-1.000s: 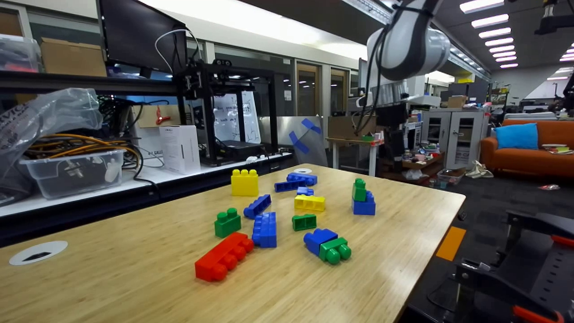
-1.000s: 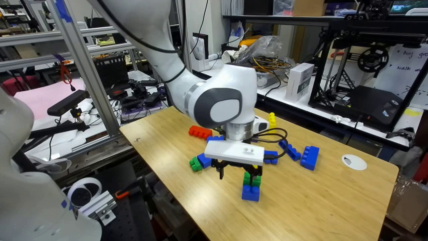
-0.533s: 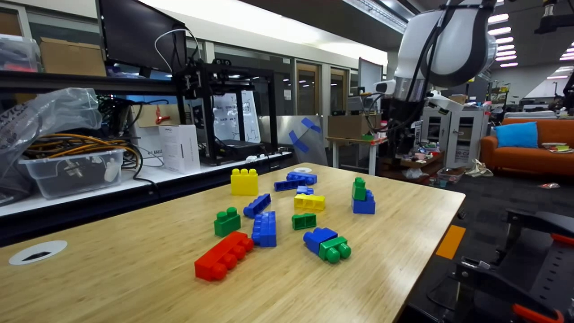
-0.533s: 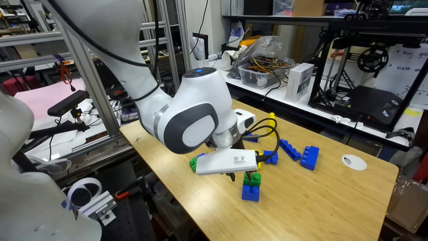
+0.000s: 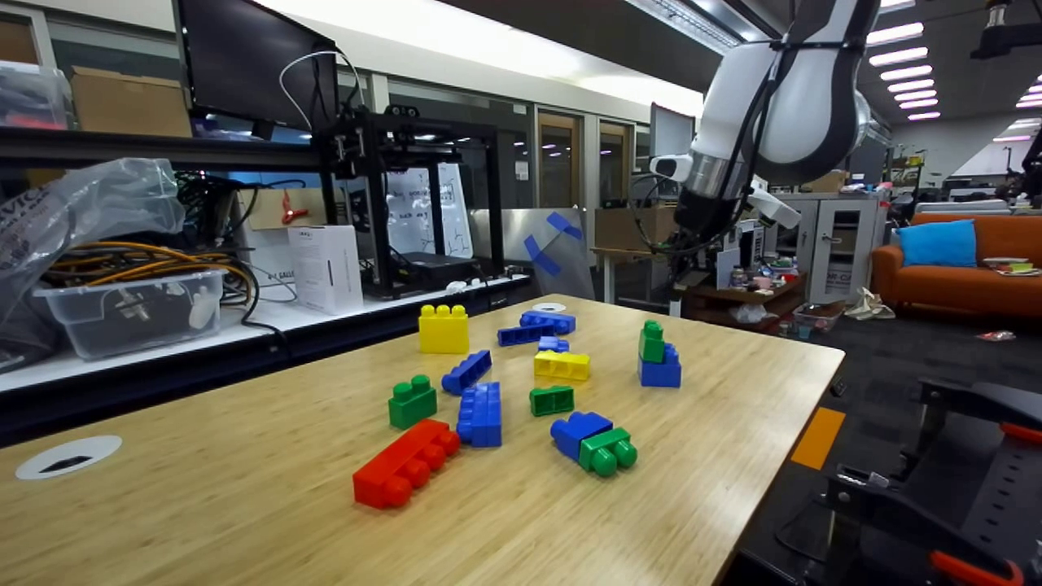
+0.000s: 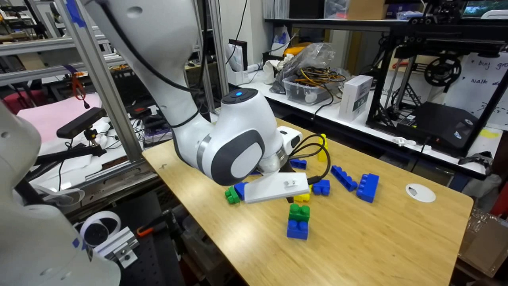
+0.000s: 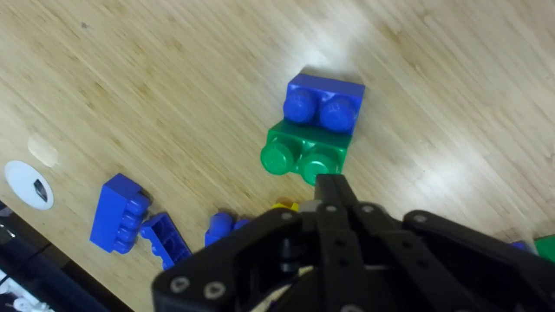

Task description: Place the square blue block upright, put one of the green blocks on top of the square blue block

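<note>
Counter [image 5: 228,505] is carrying a red brick [image 5: 399,464] in an exterior view, and the green block [image 5: 652,345] is sitting on top of the upright square blue block [image 5: 660,374]. In an exterior view, my arm [image 6: 246,119] is hanging over the counter. In the wrist view, I am holding the claw [image 7: 331,178] clenched, its fingers [image 7: 324,188] together, and two blue studs [image 7: 338,113] are showing beside the green block.

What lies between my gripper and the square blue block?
In an exterior view: open air, then the green block, seated on the square blue block. The wrist view, too, shows the green block between the shut gripper and the square blue block.
</note>
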You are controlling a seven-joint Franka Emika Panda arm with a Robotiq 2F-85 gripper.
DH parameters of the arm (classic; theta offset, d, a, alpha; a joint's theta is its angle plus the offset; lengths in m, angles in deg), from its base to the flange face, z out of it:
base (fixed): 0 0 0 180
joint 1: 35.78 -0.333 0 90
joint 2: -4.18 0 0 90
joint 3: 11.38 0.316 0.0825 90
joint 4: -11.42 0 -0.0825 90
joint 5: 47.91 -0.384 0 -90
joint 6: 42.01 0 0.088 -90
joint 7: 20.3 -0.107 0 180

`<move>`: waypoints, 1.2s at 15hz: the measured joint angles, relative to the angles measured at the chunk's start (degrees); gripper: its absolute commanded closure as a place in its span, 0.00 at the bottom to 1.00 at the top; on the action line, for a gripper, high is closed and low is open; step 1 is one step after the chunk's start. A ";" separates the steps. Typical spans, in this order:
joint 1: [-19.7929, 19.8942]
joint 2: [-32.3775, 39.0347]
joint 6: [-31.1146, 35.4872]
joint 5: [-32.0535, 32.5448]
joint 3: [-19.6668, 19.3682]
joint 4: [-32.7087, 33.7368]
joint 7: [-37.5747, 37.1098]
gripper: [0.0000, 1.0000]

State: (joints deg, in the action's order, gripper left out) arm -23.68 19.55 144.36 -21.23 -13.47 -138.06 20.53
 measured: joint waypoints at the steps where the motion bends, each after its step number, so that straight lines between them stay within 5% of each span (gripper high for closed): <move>1: 0.65 1.31 0.08 0.00 1.19 1.08 0.00 1.00; 18: 10.25 10.32 -0.41 0.09 9.62 8.71 0.72 1.00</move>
State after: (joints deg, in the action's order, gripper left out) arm -13.42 29.87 143.95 -21.14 -3.86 -129.35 21.26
